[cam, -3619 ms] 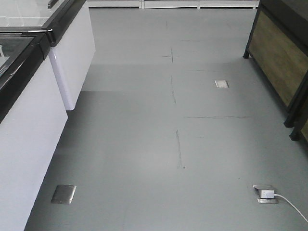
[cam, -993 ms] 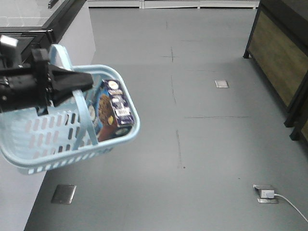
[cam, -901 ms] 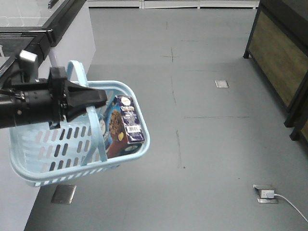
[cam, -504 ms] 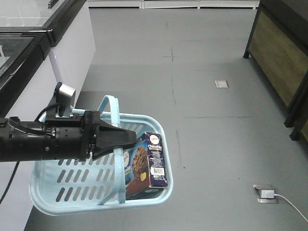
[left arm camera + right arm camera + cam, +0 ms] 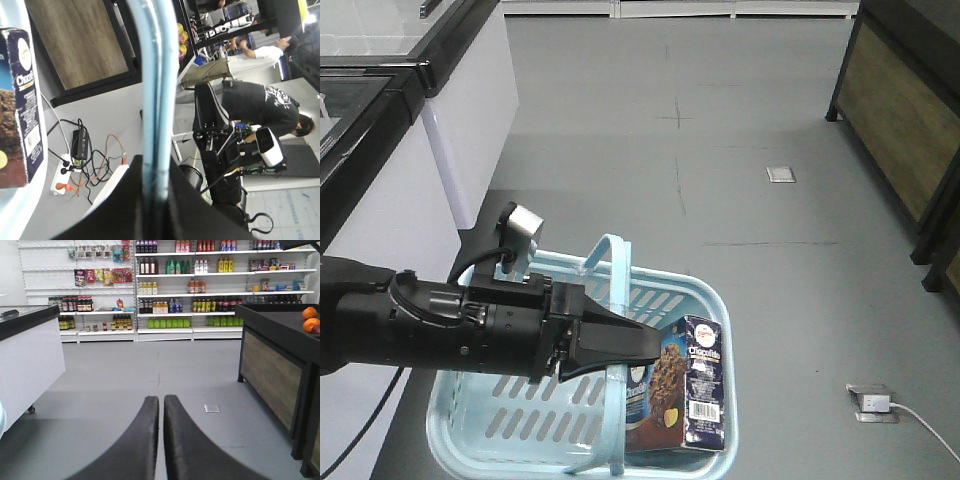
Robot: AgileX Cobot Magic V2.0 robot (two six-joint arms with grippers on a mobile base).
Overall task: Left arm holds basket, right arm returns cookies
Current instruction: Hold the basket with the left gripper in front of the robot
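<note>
Left gripper (image 5: 625, 348) clenched on 2 handles (image 5: 611, 262) of basket (image 5: 712, 300), lower centre of frame. Cookies (image 5: 692, 392) upright in basket's right end, just right of gripper tip. Right gripper (image 5: 161, 402) closed, holding nothing.

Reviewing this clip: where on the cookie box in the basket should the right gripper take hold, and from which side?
Take the cookies by the top end, coming from above. The box stands upright in a corner of the basket, so walls shield its lower part, and the left gripper clamps the handles beside it, crowding that side.
</note>
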